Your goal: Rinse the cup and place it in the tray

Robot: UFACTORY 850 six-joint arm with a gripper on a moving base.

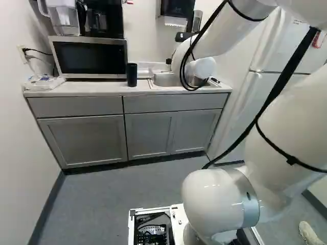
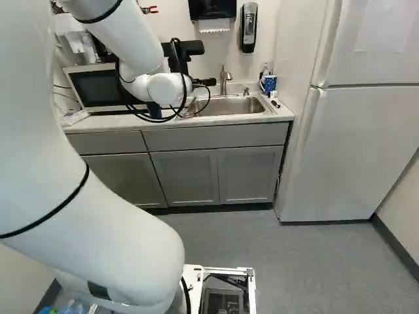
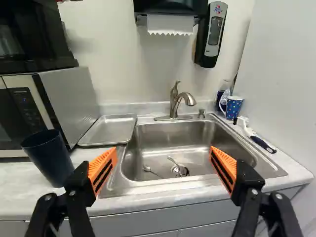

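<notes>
With twelve o'clock straight ahead of the gripper, the refrigerator (image 2: 350, 157) stands past two o'clock, beside the counter (image 2: 229, 123). Next in size comes the microwave (image 3: 74, 101), toward ten. The metal sink (image 3: 160, 136) lies at twelve, and the shallow tray (image 3: 109, 131) sits on the counter toward eleven, between microwave and sink. The gripper (image 3: 164, 150) has its orange-padded fingers wide apart, with nothing clamped between them. The dark cup (image 3: 48, 158) stands upright on the counter near nine to ten o'clock, outside the fingers (I can't see into it well enough to tell what it holds). A blue spotted mug (image 3: 234, 106) is at one, the brush (image 3: 254, 134) nearer two, and a spoon (image 3: 147, 169) lies in the sink near the drain.
</notes>
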